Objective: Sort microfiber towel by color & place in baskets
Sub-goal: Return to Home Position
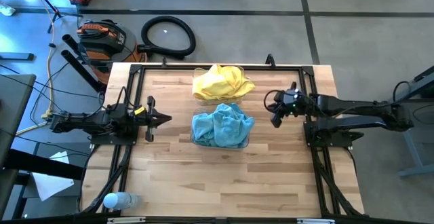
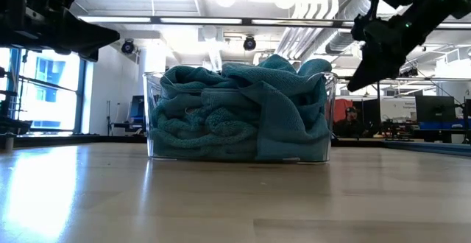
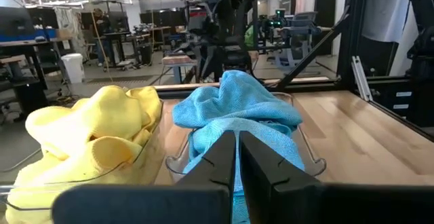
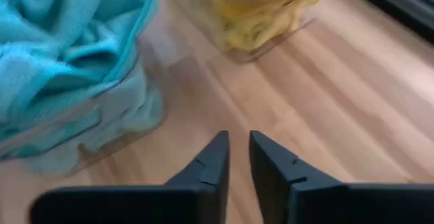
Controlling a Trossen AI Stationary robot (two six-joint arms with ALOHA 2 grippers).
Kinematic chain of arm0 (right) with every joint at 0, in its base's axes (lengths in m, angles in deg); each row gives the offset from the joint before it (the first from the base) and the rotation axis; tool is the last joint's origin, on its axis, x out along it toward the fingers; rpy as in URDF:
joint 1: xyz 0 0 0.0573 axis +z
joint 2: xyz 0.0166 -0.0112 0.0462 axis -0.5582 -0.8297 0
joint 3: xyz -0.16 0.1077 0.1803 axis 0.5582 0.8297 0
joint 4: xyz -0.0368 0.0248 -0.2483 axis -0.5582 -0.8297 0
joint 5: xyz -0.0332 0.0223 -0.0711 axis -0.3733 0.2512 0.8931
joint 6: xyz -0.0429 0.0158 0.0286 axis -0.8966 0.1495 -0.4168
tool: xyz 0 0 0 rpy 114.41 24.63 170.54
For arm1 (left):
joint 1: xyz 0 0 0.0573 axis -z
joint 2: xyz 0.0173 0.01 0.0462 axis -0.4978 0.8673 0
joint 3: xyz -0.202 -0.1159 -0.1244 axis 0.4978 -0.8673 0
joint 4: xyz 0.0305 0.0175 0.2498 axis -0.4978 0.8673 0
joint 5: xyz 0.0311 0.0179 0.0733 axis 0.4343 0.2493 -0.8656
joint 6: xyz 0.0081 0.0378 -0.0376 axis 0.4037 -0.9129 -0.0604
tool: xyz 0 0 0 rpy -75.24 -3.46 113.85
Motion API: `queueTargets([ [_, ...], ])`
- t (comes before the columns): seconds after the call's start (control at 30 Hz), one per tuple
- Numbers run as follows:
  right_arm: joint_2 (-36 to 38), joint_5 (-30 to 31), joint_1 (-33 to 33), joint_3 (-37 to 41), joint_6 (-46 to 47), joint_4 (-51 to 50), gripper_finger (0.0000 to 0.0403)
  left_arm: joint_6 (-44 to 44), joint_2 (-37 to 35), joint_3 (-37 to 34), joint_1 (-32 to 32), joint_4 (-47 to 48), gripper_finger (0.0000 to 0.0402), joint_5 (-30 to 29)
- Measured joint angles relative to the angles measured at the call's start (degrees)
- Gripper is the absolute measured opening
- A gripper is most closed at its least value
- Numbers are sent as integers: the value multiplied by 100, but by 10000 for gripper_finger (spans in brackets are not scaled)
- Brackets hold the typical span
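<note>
Two clear baskets stand side by side at the table's middle. The nearer basket (image 1: 247, 141) is heaped with turquoise-blue towels (image 1: 222, 125), which fill it above the rim in the low view (image 2: 243, 110). The farther basket (image 1: 197, 70) holds yellow towels (image 1: 222, 83); a corner of cloth hangs over its right rim. My left gripper (image 1: 165, 119) hovers left of the baskets, shut and empty, pointing at them (image 3: 237, 161). My right gripper (image 1: 274, 115) hangs raised to the right of the baskets, tilted down, with a narrow gap between its fingers (image 4: 238, 157) and nothing in it.
A clear plastic bottle (image 1: 121, 200) lies near the table's near left corner. Black frame rails (image 1: 129, 149) run along the left and right sides. Bare wood (image 1: 224, 183) stretches between the baskets and the near edge. A person (image 2: 352, 118) sits far back in the room.
</note>
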Motion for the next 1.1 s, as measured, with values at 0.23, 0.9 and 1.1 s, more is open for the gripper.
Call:
queueTargets([
  [0.23,9,-440,126,411,-355,826,8,-3,0,0,0,-5,3,-93],
  [0.9,1465,-379,1239,1565,-774,1793,0,41,0,0,0,-13,7,-116],
  [1.1,2593,-618,1239,2127,-768,1953,0,41,0,0,0,-16,7,-116],
])
